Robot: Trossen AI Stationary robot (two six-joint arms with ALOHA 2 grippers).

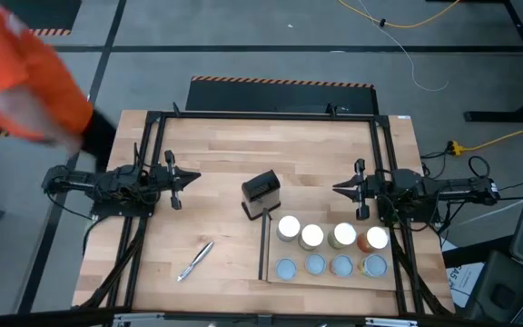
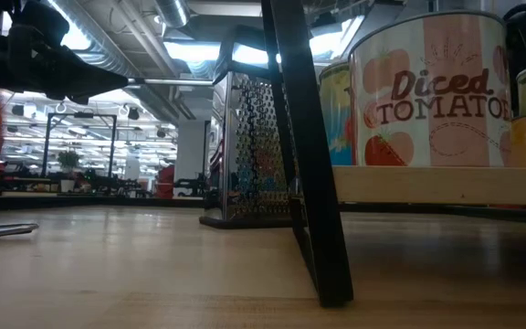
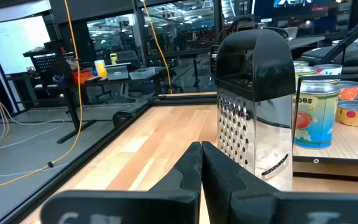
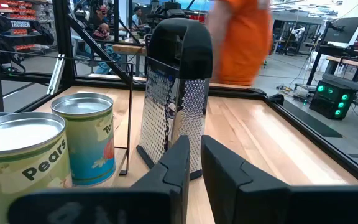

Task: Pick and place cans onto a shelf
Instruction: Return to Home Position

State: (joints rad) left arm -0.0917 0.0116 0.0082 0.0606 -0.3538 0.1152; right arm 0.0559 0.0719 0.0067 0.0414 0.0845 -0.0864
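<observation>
Left pincer hangs over the desk at 9 o'clock. It is empty, and its two fingers are pressed together. Right pincer hangs at 3 o'clock, empty too, its fingers all but touching, with only a thin slit between them.

All eight cans stand upright on the shelf at 4 o'clock. They are in two rows of four, close side by side, so the job looks done. A grater stands near the middle of the desk, just beside the shelf's black bar.

I think the cans are hard and a bit heavy. Their sides are smooth and round, so they could slip. It is best to pinch one across its middle, from the top. They are packed tight, so fingers have little room.
</observation>
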